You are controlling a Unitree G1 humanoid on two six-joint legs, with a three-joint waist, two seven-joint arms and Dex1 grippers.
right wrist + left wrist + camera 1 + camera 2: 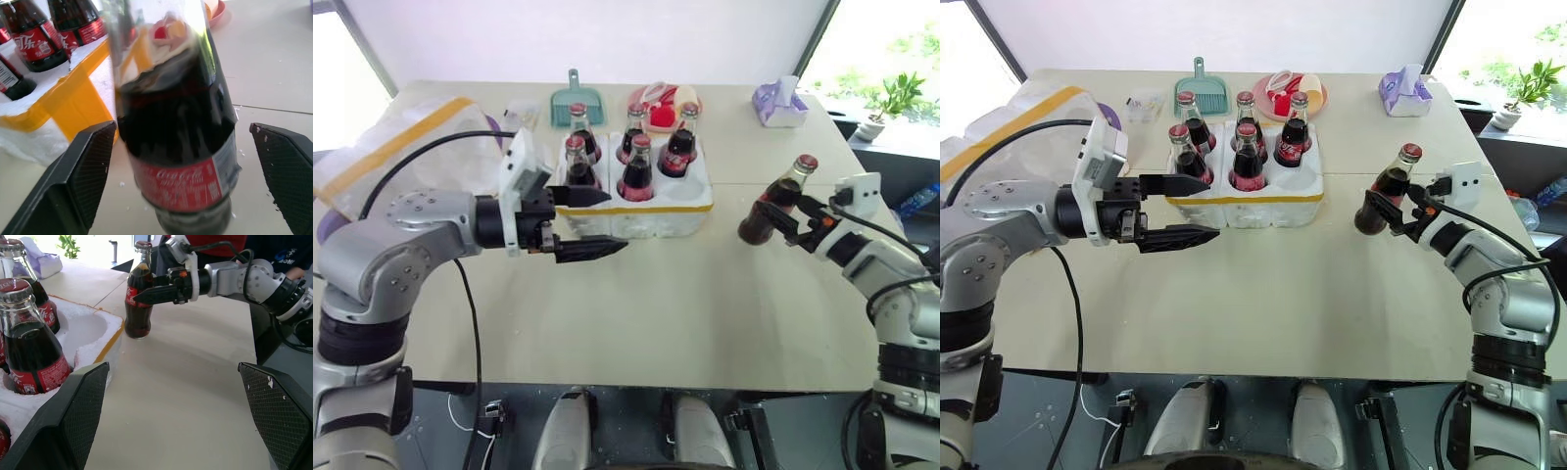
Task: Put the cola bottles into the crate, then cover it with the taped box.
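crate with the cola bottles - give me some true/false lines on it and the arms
1. Five small glass cola bottles with red caps stand in the low white foam crate. True.
2. The crate's empty well is at its near right corner. True.
3. The left gripper clamps a bottle. False: its fingers are open and empty.
4. The sixth bottle lies on its side. False: it stands on the table between the right gripper's open fingers.
5. The yellow-taped white foam box covers the crate. False: it is the crate itself.
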